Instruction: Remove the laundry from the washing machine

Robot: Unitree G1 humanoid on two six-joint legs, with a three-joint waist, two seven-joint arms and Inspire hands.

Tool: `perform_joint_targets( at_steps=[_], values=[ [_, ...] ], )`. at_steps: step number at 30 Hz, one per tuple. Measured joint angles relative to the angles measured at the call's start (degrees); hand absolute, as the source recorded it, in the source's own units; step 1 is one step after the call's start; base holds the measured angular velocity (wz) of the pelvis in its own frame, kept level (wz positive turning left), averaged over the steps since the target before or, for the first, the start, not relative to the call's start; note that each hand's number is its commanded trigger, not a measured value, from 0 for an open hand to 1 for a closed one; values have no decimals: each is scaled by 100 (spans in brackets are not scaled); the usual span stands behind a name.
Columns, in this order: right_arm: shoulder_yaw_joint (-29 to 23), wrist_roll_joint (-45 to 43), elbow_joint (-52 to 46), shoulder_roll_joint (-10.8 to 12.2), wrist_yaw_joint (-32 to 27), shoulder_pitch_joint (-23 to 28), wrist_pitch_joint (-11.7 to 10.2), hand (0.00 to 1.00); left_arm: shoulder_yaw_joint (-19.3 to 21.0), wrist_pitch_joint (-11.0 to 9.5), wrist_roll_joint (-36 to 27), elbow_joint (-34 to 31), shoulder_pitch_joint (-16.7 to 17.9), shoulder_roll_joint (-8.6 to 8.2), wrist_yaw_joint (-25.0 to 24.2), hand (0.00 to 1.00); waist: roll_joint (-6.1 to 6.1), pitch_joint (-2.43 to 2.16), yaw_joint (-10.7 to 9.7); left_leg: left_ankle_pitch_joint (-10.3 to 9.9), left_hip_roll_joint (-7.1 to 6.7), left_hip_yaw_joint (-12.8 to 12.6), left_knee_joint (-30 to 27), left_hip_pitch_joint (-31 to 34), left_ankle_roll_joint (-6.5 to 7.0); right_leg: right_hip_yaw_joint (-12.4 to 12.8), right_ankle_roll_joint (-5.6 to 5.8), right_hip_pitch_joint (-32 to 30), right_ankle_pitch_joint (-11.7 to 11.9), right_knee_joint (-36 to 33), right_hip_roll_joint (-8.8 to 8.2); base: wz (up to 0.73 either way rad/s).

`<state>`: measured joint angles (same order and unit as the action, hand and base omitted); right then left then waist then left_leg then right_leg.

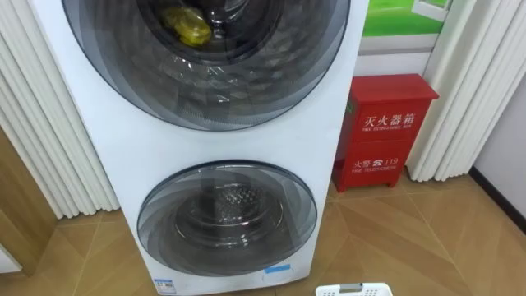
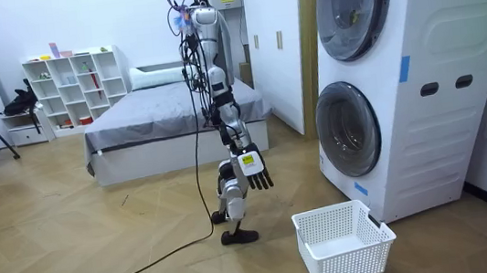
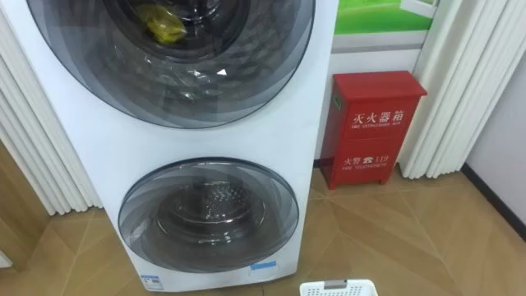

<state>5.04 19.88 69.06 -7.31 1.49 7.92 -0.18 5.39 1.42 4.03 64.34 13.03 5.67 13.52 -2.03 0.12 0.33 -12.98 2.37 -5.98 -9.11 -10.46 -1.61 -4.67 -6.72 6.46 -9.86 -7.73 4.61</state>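
1. While the robot stood short of the washing machine, its right robot hand hung at its side, fingers relaxed, released, holding nothing.
2. Clothes: a yellow garment lay inside the upper drum behind the upper door, well above and ahead of the robot hand. That door looked closed.
3. The lower door was also closed, ahead of the robot hand at roughly its height. Nothing obvious lay behind it, but the glass made that hard to tell.
4. A white basket sat on the floor, below and ahead of the robot hand, between it and the machine.
5. Step in hand, as judged: approach and open the upper door. It was best done by stepping in beside the basket, not over it. The robot hand would then go up to the door's edge and swing the door fully clear before any reach inside.
6. Risks, as judged: a half-open door could catch the arm, and a shallow pinch could drop the cloth. The fingers needed to curl well round the garment.
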Motion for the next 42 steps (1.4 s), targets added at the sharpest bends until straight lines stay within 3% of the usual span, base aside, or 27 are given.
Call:
perform_joint_targets(
  at_steps=[5, 19, 22, 23, 25, 30, 34, 37, 40, 42],
  values=[
    [3, 28, -1, 8, 0, 5, 101, 0, 5, 49, 17, -4, 1, 0, 117, 0, -25, 15, 11, 0, 0, 0, 2, -27, 0, 3, 0, 19, 0, -2, 2, 0],
    [-10, 149, 20, 11, 66, 14, 110, 0, 16, 78, -2, -8, -3, 1, 108, 0, -31, 17, 2, 0, 1, 4, -2, -52, 0, -1, 0, 46, 0, -7, 0, 0],
    [-9, 294, 28, 10, 70, 6, 154, 0, 15, 80, 3, -8, 4, 2, 96, 0, -39, 22, 14, 0, 0, 17, 0, -64, 0, -2, 0, 58, 0, -5, -1, 0],
    [-31, 281, -2, 5, 74, -23, 188, 0, 25, 81, 13, -18, -9, 4, 73, 0, -73, 4, 15, 0, -1, 10, -1, -61, 0, 5, 0, 50, 0, -13, -1, 0],
    [-219, 206, -173, -8, 92, -89, 335, 0, 142, 86, 54, -21, -28, 7, -7, 0, -78, 1, 12, 0, 0, 3, -9, -54, 0, 20, 0, 35, 0, -21, -1, -6],
    [-562, 278, -939, -142, -105, -756, 492, 0, 255, 89, 57, -30, -145, 38, -66, 0, -137, 21, 33, 0, 0, 59, -7, -86, 0, 15, 0, 31, 0, -82, -4, -1],
    [-918, 527, -1259, -386, -223, -1855, 388, 0, 247, 87, 62, -20, -232, 172, -66, 0, -199, 20, 35, 0, -9, 152, -10, -57, 0, -58, 1, 20, 0, -93, -12, 10],
    [-1047, 616, -1516, -573, -378, -2341, 373, 0, 267, 115, 69, -36, -266, 245, -58, 0, -272, 45, 265, 1, -4, 131, -8, -10, 0, -67, -2, -35, 2, -100, -3, 1],
    [-1043, 604, -1773, -689, -472, -2699, 385, 0, 260, 276, 70, -29, -186, 263, -59, 0, -350, 2, 341, 1, -6, 148, -8, 26, 0, -93, -4, -60, 4, -98, -8, 0],
    [-1084, 602, -1862, -701, -603, -2988, 385, 0, 279, 367, 122, -27, -189, 265, -60, 0, -330, 5, 342, 1, -7, 145, -8, 92, 0, -144, -3, -115, 4, -99, -15, 10]
  ],
)
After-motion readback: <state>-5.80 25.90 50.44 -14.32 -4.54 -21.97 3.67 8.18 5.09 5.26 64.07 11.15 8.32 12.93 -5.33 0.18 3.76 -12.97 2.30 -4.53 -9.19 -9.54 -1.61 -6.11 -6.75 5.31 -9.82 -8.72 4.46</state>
